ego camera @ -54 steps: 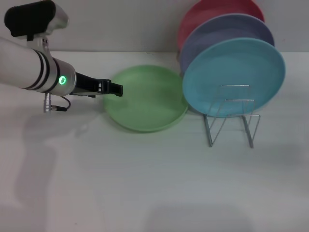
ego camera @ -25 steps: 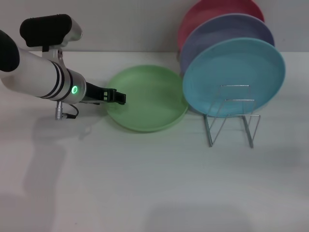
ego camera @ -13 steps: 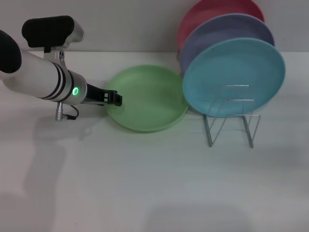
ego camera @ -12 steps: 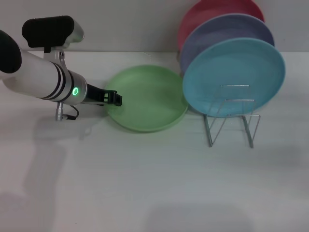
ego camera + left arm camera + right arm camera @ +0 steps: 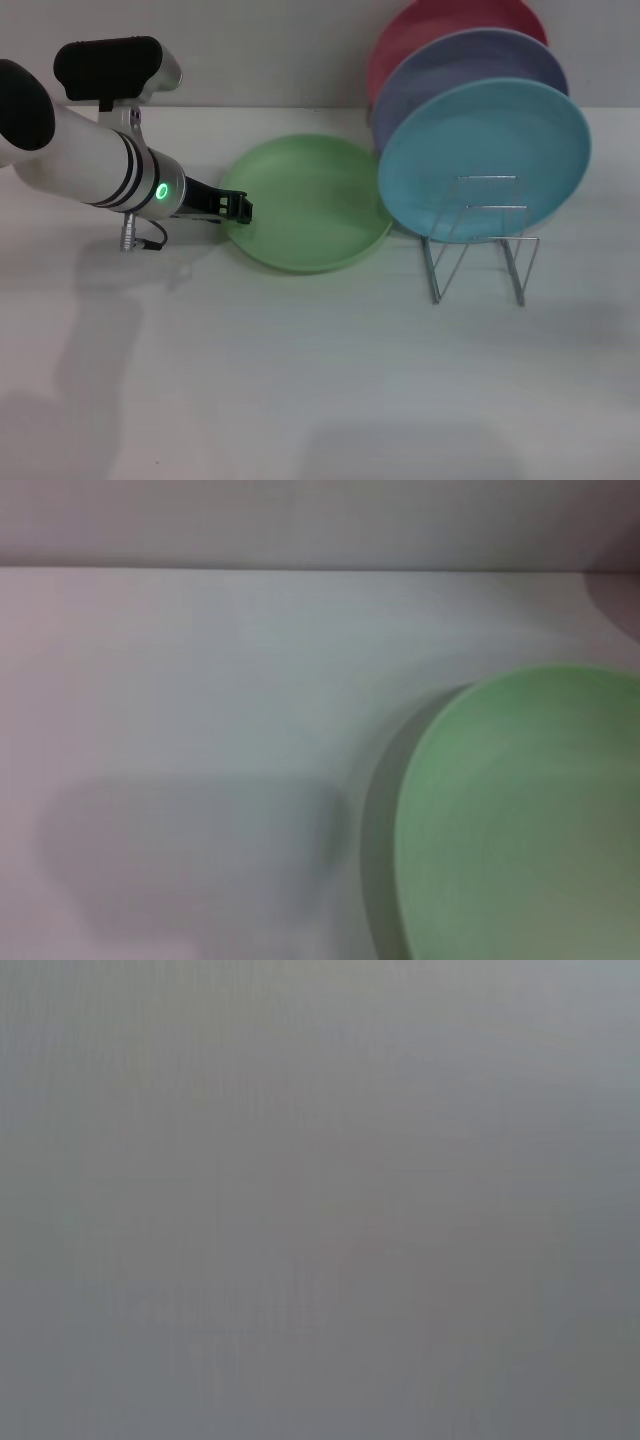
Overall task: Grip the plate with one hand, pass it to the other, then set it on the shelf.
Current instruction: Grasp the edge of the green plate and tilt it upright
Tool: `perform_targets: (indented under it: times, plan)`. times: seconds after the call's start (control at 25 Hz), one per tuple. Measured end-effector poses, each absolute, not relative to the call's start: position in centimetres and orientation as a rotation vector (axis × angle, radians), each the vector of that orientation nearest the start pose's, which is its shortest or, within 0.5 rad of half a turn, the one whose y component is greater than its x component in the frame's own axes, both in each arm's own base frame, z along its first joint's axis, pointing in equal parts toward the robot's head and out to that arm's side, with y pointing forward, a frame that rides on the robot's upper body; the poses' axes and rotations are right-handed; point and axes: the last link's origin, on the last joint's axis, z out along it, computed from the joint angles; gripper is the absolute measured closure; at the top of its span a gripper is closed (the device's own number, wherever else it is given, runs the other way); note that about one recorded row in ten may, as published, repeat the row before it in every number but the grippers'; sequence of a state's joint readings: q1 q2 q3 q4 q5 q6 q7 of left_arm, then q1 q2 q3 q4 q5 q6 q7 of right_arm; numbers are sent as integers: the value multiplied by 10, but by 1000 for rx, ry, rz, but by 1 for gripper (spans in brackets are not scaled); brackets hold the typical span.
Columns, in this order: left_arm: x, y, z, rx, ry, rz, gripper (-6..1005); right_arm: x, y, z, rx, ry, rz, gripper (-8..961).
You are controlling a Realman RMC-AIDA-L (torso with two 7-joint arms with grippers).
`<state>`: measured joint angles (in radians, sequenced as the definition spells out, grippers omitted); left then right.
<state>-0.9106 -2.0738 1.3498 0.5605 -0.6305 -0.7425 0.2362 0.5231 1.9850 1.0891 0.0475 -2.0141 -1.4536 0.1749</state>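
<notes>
The green plate (image 5: 305, 203) lies flat on the white table (image 5: 300, 380), just left of the wire shelf (image 5: 478, 235). The left gripper (image 5: 238, 208) sits low at the plate's left rim; whether its fingers are spread or pinching the rim cannot be told. In the left wrist view the plate (image 5: 520, 815) rests on the table. A blue plate (image 5: 485, 160) stands upright in the shelf, with a lavender plate (image 5: 470, 65) and a pink plate (image 5: 440, 25) behind it. The right gripper is not in view.
</notes>
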Motion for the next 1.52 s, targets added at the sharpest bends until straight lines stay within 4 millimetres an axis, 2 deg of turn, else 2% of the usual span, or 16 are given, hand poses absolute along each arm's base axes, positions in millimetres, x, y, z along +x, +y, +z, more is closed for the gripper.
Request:
perform_targets:
  times: [0.52,1.52]
  plan:
    - [-208,447,-62,-2094,-1341,64,719,346,343,122,-1019,333,821,389]
    - [-207,446,-63,-2100,-1344,79,838,347,343,124,-1019,331,816,388]
